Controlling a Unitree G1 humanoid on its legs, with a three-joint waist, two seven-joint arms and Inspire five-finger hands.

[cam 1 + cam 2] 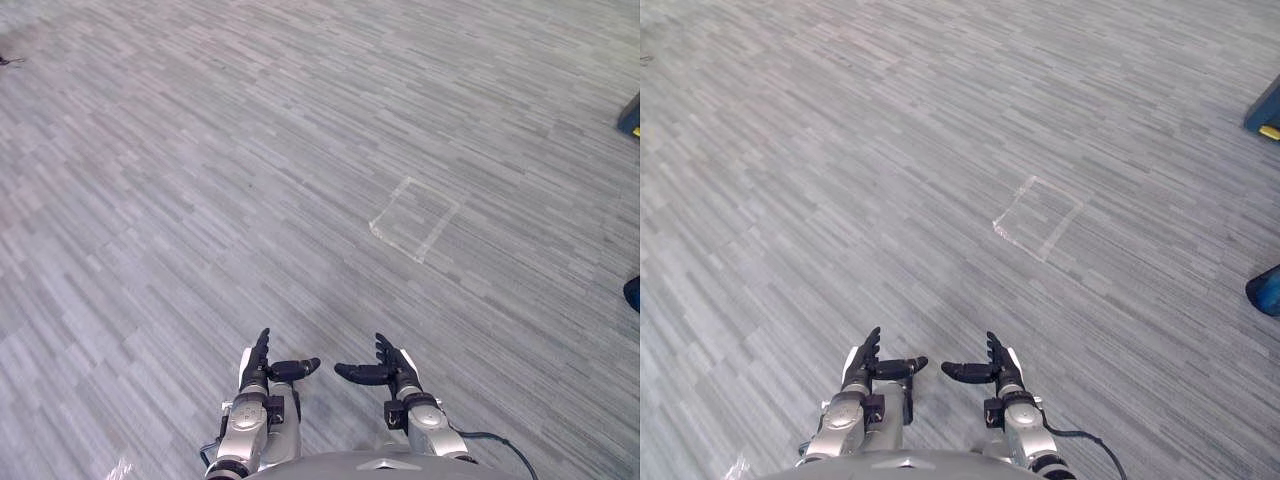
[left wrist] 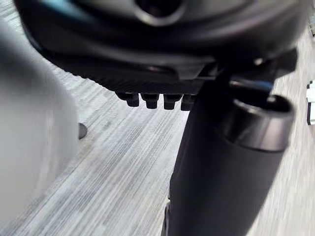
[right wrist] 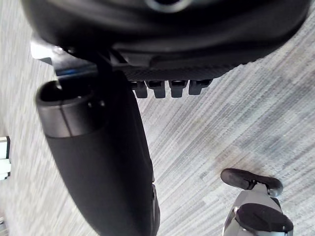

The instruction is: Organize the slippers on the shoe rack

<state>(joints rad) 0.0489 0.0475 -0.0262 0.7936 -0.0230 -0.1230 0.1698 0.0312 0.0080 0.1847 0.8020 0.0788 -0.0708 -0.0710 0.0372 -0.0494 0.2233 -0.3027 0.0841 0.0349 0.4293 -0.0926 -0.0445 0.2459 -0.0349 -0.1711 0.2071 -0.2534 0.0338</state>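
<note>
My left hand (image 1: pixel 258 368) and right hand (image 1: pixel 398 370) hang low in front of me, side by side above the grey carpet floor (image 1: pixel 250 180). Both are open: the fingers are straight and the thumbs point inward at each other, with a small gap between them. Nothing is held in either one. In the left wrist view the straight fingers (image 2: pixel 152 101) and the thumb (image 2: pixel 221 172) have carpet past them. The right wrist view shows the same for the right hand's fingers (image 3: pixel 170 88) and thumb (image 3: pixel 98 157).
A square outline of clear tape (image 1: pixel 414 218) lies on the carpet ahead, slightly right. A blue thing with a yellow patch (image 1: pixel 1265 112) sits at the far right edge, and another blue thing (image 1: pixel 1266 292) lies nearer on the right edge.
</note>
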